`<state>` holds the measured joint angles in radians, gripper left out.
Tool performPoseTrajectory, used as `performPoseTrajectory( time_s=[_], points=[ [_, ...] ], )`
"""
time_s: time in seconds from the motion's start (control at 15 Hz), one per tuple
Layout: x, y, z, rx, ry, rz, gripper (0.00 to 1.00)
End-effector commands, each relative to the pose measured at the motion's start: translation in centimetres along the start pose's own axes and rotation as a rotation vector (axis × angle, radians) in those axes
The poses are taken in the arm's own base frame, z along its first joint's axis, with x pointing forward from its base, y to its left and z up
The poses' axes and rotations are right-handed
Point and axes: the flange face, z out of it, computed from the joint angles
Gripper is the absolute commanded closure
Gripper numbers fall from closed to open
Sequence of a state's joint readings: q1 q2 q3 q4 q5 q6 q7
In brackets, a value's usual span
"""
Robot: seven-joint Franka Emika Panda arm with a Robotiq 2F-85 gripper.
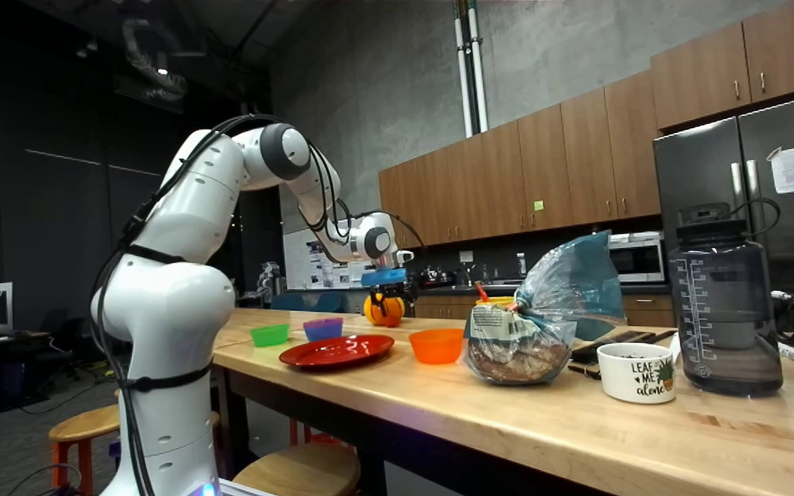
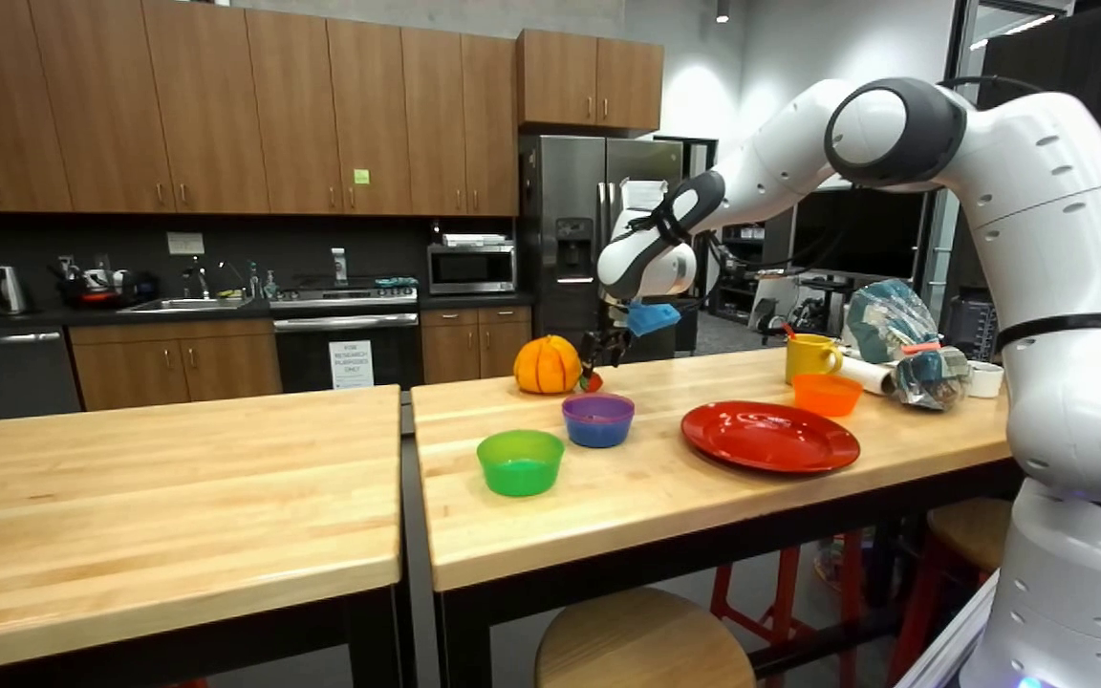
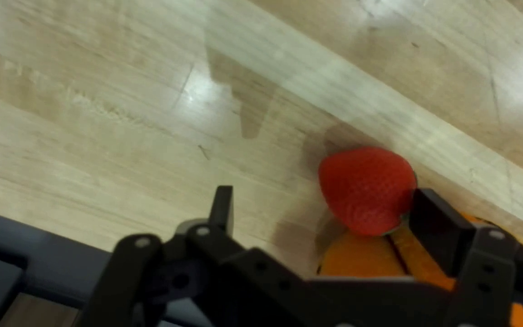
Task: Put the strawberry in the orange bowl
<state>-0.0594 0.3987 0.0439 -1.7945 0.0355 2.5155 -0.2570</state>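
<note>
"So, how far along?"

"Early: the textured red strawberry (image 3: pixel 367 190) lies on the pale wooden counter (image 2: pixel 627 490), apparently between the wide-spread black fingers (image 3: pixel 441 227), ungripped. Closing, carrying and releasing remain."

"Room to move?"

"Tight on one side: the round orange pumpkin (image 2: pixel 548 365) crowds it, the far edge seeming near. Bare counter stretches toward the shallow orange bowl (image 2: pixel 826 399), though the yellow mug (image 2: pixel 810 355) stands beside that bowl."

Near the one red plate (image 2: pixel 768 437) are one green bowl (image 2: pixel 520 463), one orange bowl (image 2: pixel 827 395) and either one purple-and-blue bowl (image 2: pixel 598 426) or a nested pair, I cannot tell which. Farther from that plate there are one pumpkin (image 2: pixel 548 364), one strawberry (image 3: pixel 365 188), one yellow mug (image 2: pixel 809 356), one bread bag (image 1: pixel 538 313), one white lettered container (image 1: pixel 637 380) and one dark water bottle (image 1: pixel 724 313).
</note>
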Motion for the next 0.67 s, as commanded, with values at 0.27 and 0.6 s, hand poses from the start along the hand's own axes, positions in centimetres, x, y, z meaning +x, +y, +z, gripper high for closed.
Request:
performPoseTrajectory(
  time_s=[0.27, 0.6],
  points=[
    [-0.2, 0.0, 0.4, 0.05, -0.027, -0.107, 0.65],
    [-1.2, 1.2, -0.9, 0.029, -0.022, -0.053, 0.73]
  ],
)
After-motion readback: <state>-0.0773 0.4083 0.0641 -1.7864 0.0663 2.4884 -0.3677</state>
